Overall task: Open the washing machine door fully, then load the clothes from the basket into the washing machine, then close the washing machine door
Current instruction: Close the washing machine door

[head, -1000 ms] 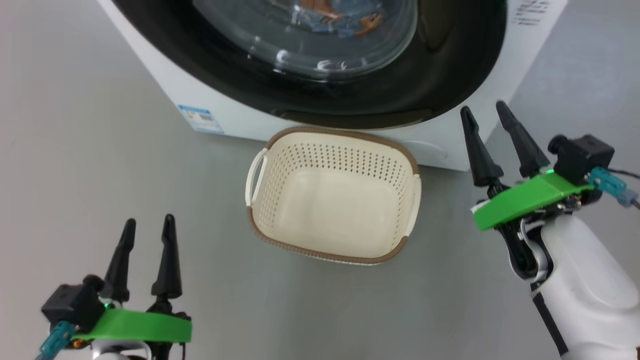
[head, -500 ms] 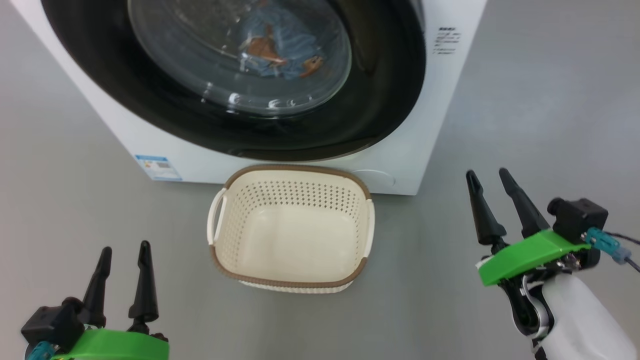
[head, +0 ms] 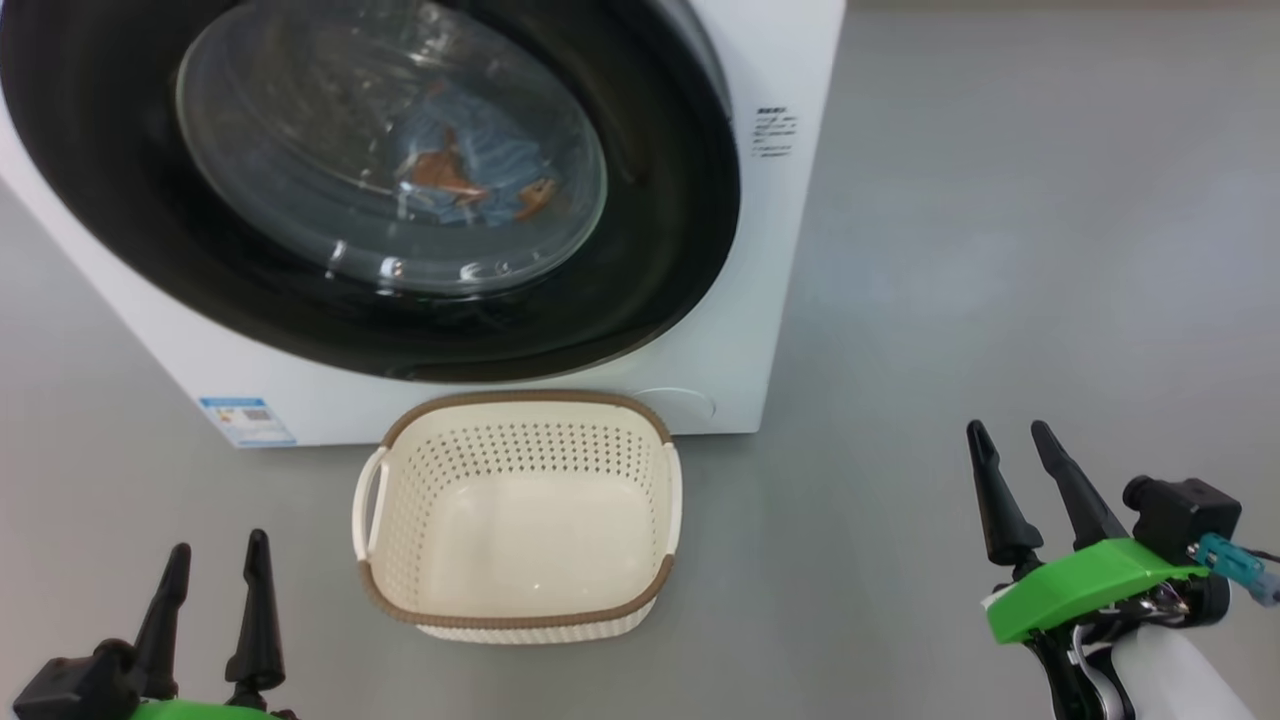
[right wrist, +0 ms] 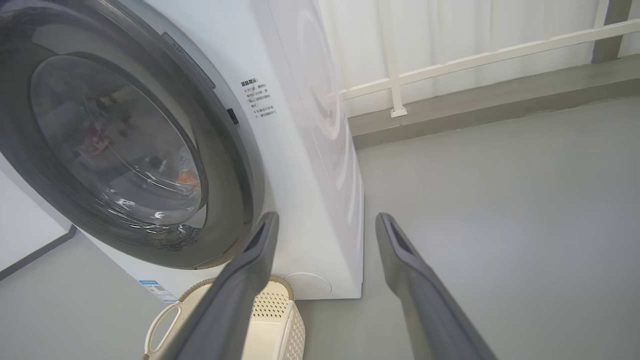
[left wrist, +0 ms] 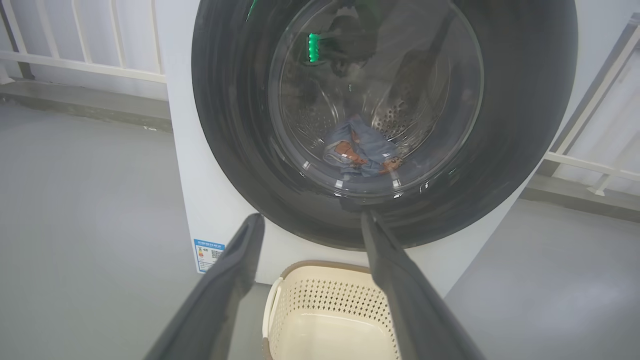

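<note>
In the head view, the washing machine [head: 790, 250] is standing on the grey floor [head: 950, 250] with the washing machine door [head: 690, 200] lying shut against its front. The clothes [head: 470, 180] are showing through the glass, inside the drum. The basket [head: 520, 402] is sitting on the floor just in front of the machine, below the door, with its bare cream bottom showing. A blue label sticker [head: 247, 421] is sitting low on the machine's front. The left gripper [head: 219, 545] is hovering in front of the machine, left of the basket, fingers spread and holding nothing. The right gripper [head: 1008, 430] is hovering off the machine's right front corner, likewise released.

In the left wrist view, the two spread fingers are pointing at the closed door. The blue printed clothes are lying at the bottom of the drum behind the glass. A white railing [left wrist: 80, 65] is running behind the machine.

In the right wrist view, the parted fingers are framing the machine's right front corner, with the basket's rim at its foot.
</note>
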